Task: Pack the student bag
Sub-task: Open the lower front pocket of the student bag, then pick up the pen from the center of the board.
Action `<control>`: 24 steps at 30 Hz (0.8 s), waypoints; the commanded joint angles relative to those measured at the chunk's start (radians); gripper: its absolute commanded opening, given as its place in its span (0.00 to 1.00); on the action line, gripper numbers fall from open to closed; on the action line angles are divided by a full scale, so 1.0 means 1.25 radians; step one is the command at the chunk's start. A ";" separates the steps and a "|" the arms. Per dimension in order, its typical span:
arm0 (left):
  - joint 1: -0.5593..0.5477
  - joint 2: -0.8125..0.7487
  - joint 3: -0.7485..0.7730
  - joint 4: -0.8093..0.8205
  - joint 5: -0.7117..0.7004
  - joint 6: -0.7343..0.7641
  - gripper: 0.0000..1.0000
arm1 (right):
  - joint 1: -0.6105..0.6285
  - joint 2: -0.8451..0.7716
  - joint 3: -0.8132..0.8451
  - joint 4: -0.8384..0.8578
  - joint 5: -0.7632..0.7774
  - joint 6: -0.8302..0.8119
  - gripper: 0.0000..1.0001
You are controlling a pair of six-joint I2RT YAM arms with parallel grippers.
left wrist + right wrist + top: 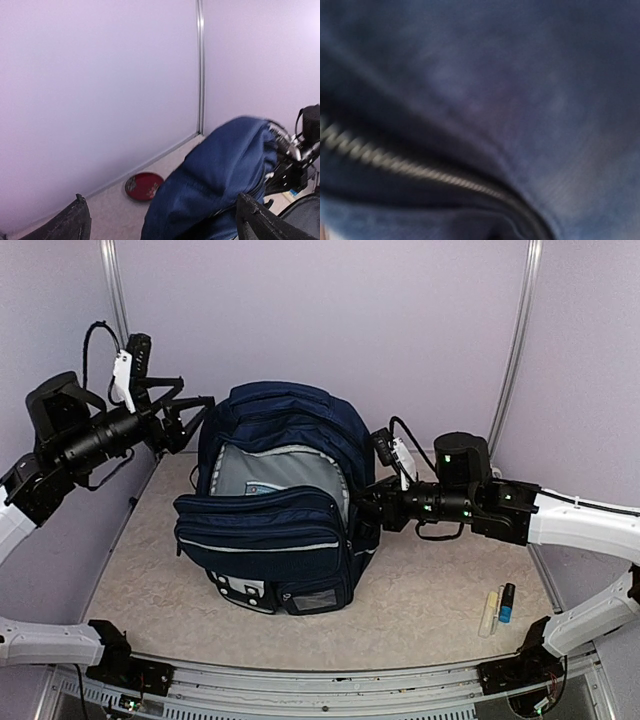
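Navy fabric fills the middle of the table [440,590]: the bag [280,510] stands there with its main compartment unzipped, grey lining showing, and its front pocket section sagging toward the arms. Just beside its upper left corner hangs the left gripper [203,422], jaws spread wide around nothing. Against the bag's right side presses the right gripper [366,502], jaws closed. Its wrist view is a blur of blue cloth and a zip [395,162], so I cannot tell whether cloth is pinched. A red plate [144,186] lies behind the bag. Two small tubes [498,606] lie near the right arm's base.
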 commanded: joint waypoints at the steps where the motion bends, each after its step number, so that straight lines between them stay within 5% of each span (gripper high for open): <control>1: 0.003 -0.028 0.081 0.038 0.213 -0.005 0.98 | -0.022 0.003 0.010 0.021 0.014 0.021 0.00; 4: 0.003 -0.013 0.107 0.072 0.408 -0.054 0.95 | -0.030 0.020 0.019 0.028 0.016 0.032 0.00; 7: -0.034 0.017 0.130 0.025 0.473 -0.049 0.87 | -0.032 0.036 0.029 0.030 0.017 0.034 0.00; 15: -0.362 0.119 0.162 -0.271 0.029 0.215 0.94 | -0.036 0.047 0.038 0.018 0.010 0.024 0.00; 24: -0.370 0.244 0.173 -0.323 -0.130 0.282 0.91 | -0.037 0.038 0.044 -0.002 -0.033 -0.008 0.00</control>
